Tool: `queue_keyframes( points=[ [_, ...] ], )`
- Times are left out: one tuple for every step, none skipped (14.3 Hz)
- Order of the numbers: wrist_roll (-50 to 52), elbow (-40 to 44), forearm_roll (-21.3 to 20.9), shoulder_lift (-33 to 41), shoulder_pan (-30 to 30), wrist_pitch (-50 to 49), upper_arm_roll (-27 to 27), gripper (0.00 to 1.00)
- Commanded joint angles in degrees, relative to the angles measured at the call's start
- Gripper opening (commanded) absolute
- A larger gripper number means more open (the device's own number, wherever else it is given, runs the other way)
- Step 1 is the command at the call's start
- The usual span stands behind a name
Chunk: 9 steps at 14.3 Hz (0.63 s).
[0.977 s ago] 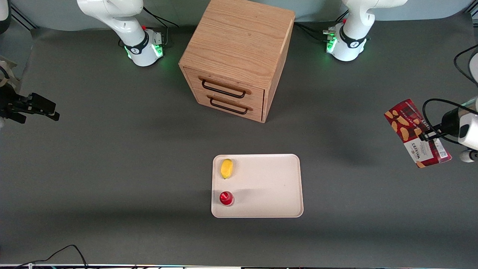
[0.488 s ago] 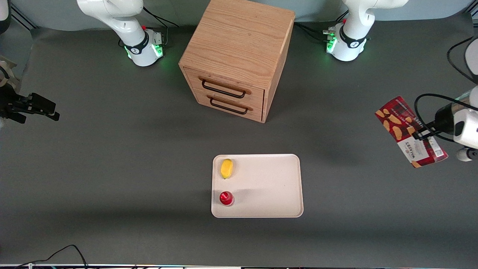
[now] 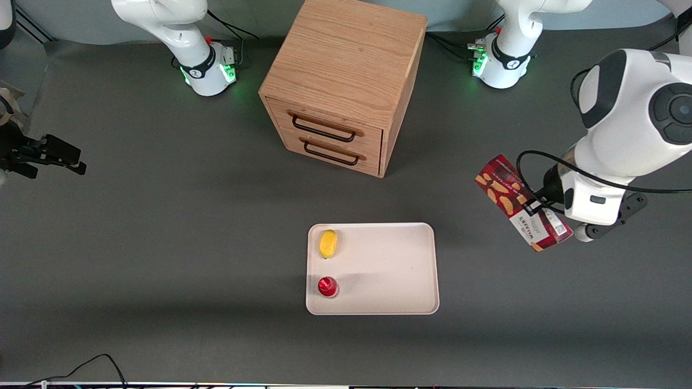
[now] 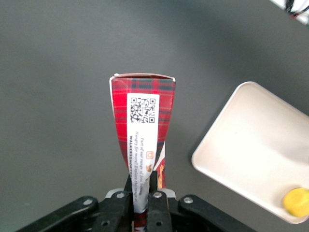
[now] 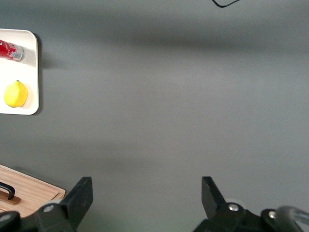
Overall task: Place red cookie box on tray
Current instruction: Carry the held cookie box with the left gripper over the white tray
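Above the table, toward the working arm's end, I have the red cookie box (image 3: 522, 203) clear of the surface and clamped edgewise in the left gripper (image 3: 536, 205); the wrist view shows both fingers (image 4: 120, 209) pressed against the box's (image 4: 142, 145) broad faces, its QR-code label end pointing away from the palm. The box hangs tilted, well apart from the tray (image 3: 389, 270), and about level with the tray's farther edge as the front camera sees it.

So I judge the pickup done and the carry underway. What I have left is the traverse over the tray, the descent and the release.

On the tray, a lemon (image 3: 328, 243) and a small red-capped bottle (image 3: 327, 286) sit along the side toward the parked arm. The half nearer my gripper is bare, which looks like enough room for the long box if I lay it flat there.

The table (image 3: 162, 243) is covered in a dark grey mat. A wooden two-drawer cabinet (image 3: 343, 81) stands farther from the front camera than the tray, its dark handles facing the tray. Both arm bases (image 3: 500, 62) show green lights at the mat's edge.
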State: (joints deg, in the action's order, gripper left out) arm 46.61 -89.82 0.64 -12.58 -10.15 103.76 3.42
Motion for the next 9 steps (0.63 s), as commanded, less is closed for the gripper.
queue_keyframes(
  points=[
    [7.2, 4.4, -0.2, -2.8, -0.1, 0.0, 3.2, 0.0],
    [9.8, 4.7, -0.3, -3.5, -0.2, 0.9, 4.3, 0.0],
    [12.4, 4.7, -0.4, -4.2, -0.3, 3.6, 5.4, 0.0],
    [15.2, 4.8, -1.0, -4.9, -0.3, 6.2, 6.5, 0.0],
    [17.3, 4.7, -1.2, -5.4, -0.3, 7.6, 7.4, 0.0],
    [17.9, 4.8, -1.3, -6.1, -0.3, 8.3, 7.9, 0.0],
    [18.1, 4.8, -1.3, -6.7, -0.3, 9.0, 8.5, 0.0],
    [18.2, 4.9, -1.4, -7.8, -0.5, 9.5, 9.0, 0.0],
    [19.6, 5.1, -2.3, -8.7, -1.1, 9.7, 9.0, 0.0]
  ],
)
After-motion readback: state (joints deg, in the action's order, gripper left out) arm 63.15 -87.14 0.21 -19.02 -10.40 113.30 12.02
